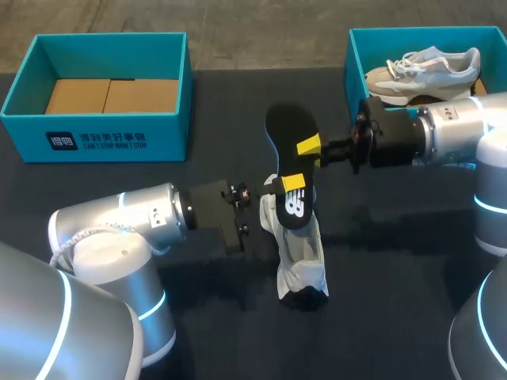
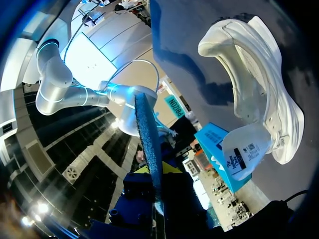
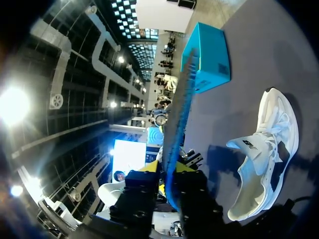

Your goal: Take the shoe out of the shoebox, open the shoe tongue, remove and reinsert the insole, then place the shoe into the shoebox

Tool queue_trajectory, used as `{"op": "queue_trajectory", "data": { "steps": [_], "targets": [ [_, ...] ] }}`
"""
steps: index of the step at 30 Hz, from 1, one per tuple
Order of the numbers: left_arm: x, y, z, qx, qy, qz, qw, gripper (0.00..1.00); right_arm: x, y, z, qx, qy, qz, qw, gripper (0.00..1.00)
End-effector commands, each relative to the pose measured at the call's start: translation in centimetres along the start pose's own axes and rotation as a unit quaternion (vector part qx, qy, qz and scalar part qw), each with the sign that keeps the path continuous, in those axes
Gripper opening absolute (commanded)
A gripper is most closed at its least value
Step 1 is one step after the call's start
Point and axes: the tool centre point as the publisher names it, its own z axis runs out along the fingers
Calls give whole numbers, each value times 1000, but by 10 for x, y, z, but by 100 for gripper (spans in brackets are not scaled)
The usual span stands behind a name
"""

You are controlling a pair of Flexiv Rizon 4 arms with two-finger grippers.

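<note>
1. My left arm [image 1: 119,237], nearest, comes in from 8 o'clock. The left pincer [image 1: 290,184] is clamped on the near end of the black insole [image 1: 289,127], which is held up above the worktop [image 1: 158,182].
2. My right arm [image 1: 451,134] enters from 3 o'clock. The right pincer [image 1: 310,146] grips the same insole at its 3 o'clock edge.
3. The white sneaker [image 1: 299,253] lies on the worktop at 6 o'clock of the insole, with its tongue [image 2: 244,154] folded outward.
4. One teal shoebox [image 1: 170,138] sits at 10 o'clock. Another shoebox [image 1: 380,43] at 2 o'clock holds a second sneaker [image 1: 424,70].
</note>
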Motion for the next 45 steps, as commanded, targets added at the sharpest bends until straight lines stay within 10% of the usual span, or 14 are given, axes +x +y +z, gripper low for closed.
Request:
{"op": "queue_trajectory", "data": {
  "steps": [1, 13, 15, 45],
  "targets": [
    [-1, -2, 2, -1, 3, 0, 1000, 0, -1, 1, 2, 1, 0, 0, 1000, 0],
    [-2, -6, 4, 7, 4, -8, 1000, 0, -1, 1, 2, 0, 1, 1, 1000, 0],
    [-4, -7, 4, 10, 3, -12, 1000, 100, -3, 0, 2, 0, 2, 2, 1000, 0],
    [-78, 52, -110, 165, 251, -145, 943, 100, -29, -17, 2, -31, -43, -8, 999, 0]
  ]
}}
